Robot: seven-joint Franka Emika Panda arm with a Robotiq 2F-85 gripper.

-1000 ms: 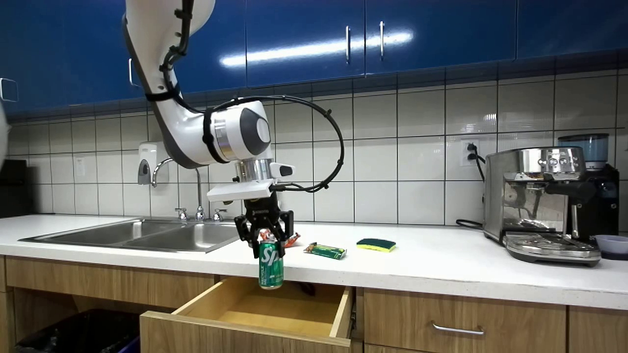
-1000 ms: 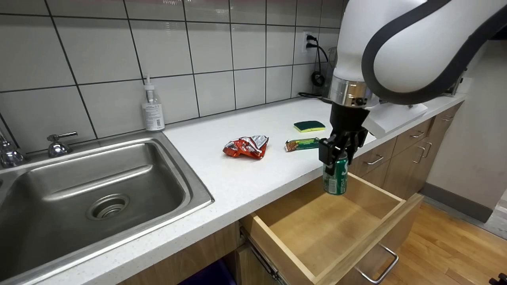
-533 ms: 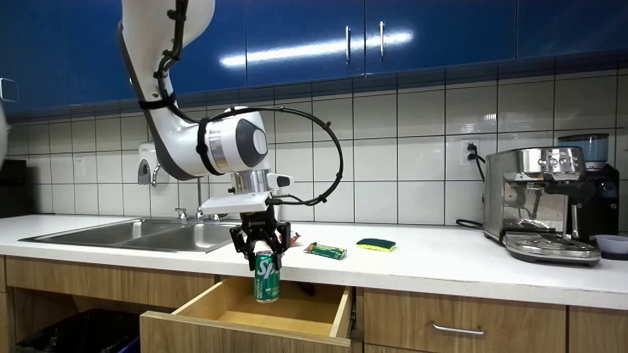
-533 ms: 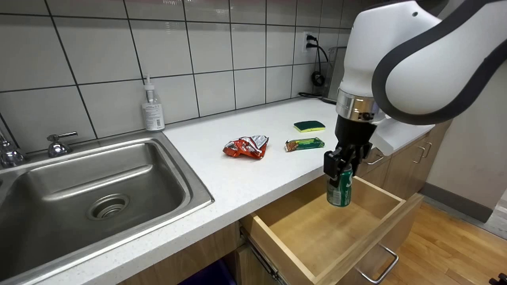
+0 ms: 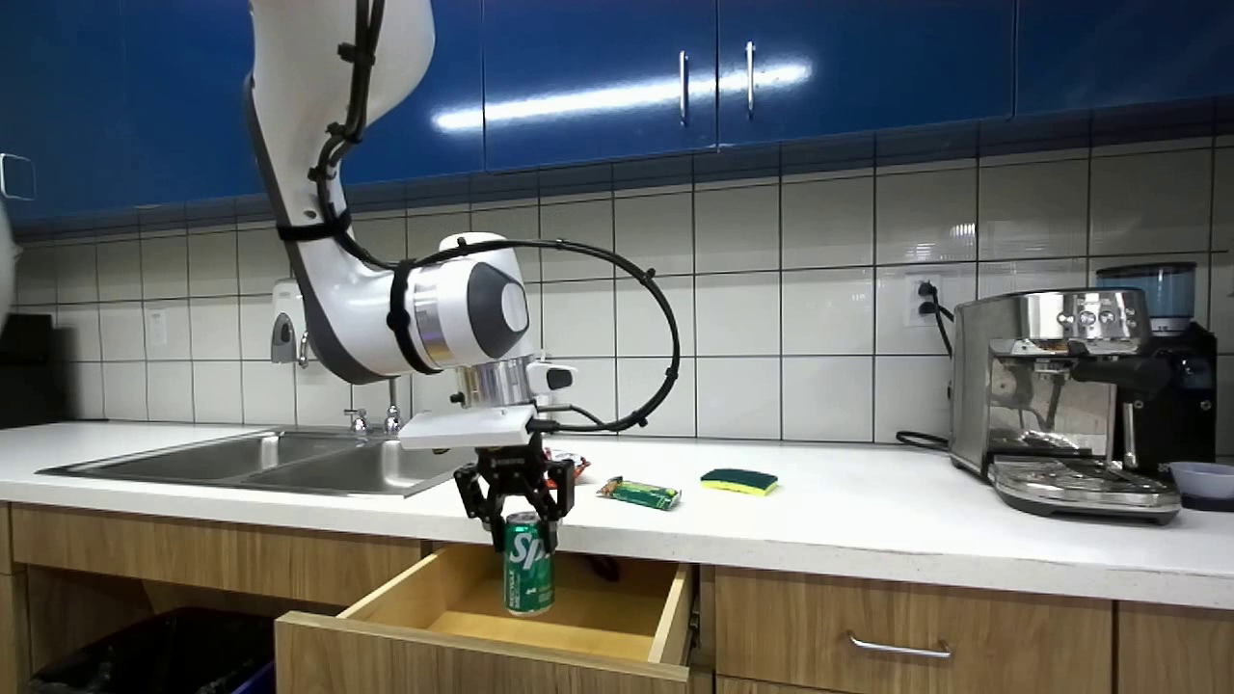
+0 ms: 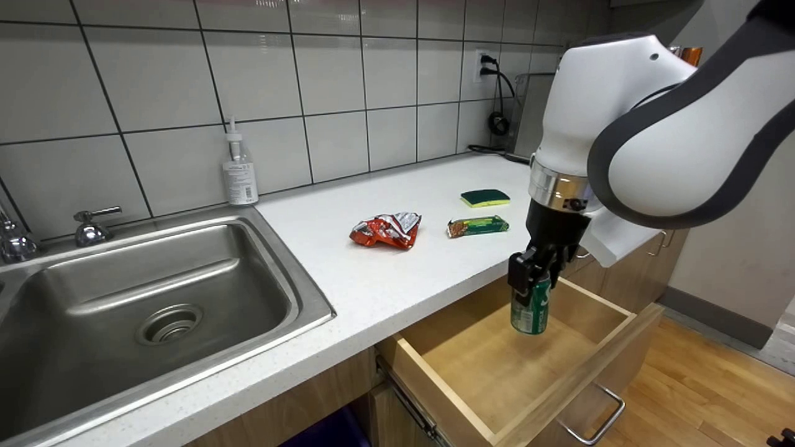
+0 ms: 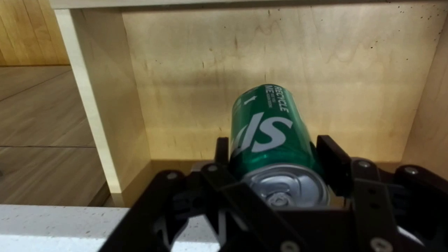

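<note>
My gripper (image 5: 525, 540) is shut on a green soda can (image 5: 529, 580), one finger on each side of its upper part. The can hangs nearly upright over the open wooden drawer (image 5: 482, 665), its lower part down in the drawer opening. The can (image 6: 531, 316) appears to be above the floor of the drawer (image 6: 490, 379). In the wrist view the fingers (image 7: 274, 148) flank the can (image 7: 267, 126), its silver lid facing the camera. The drawer's floor (image 7: 182, 101) shows behind it, with nothing else seen lying there.
On the white counter (image 6: 348, 285) lie a crumpled red bag (image 6: 385, 231), a green-wrapped bar (image 6: 478, 226) and a green-yellow sponge (image 6: 485, 198). The counter edge is close behind the gripper. A steel sink (image 6: 267, 267) and an espresso machine (image 5: 1051, 395) stand along the counter.
My gripper has moved down with the can still held, bringing the can lower toward the drawer. The drawer and the things on the counter have not moved.
</note>
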